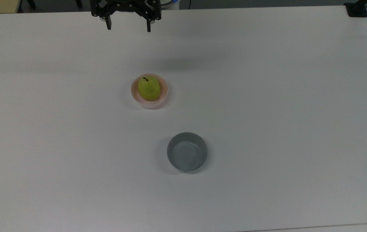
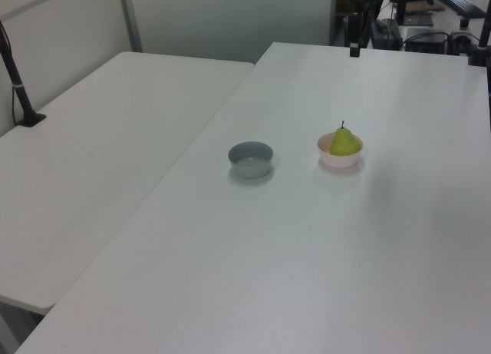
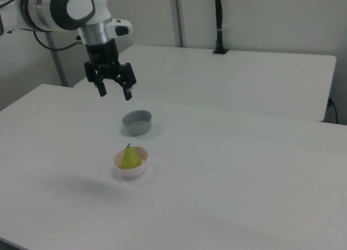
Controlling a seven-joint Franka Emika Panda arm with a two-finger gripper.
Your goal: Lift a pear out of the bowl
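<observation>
Sitting upright in pink bowl (image 1: pixel 134 93) on bench (image 1: pixel 267 96): pear (image 1: pixel 149 88), likely light, smooth, firm; grip across widest part. Pincer (image 1: pixel 128 25) spread apart, high above.

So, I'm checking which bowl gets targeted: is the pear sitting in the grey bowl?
No, the pear sits in the pink bowl; the grey bowl holds nothing.

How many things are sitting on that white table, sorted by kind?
Bowls: 2, the pink bowl and the grey bowl
Pears: 1, the pear, lying in the pink bowl
Total: 3
</observation>
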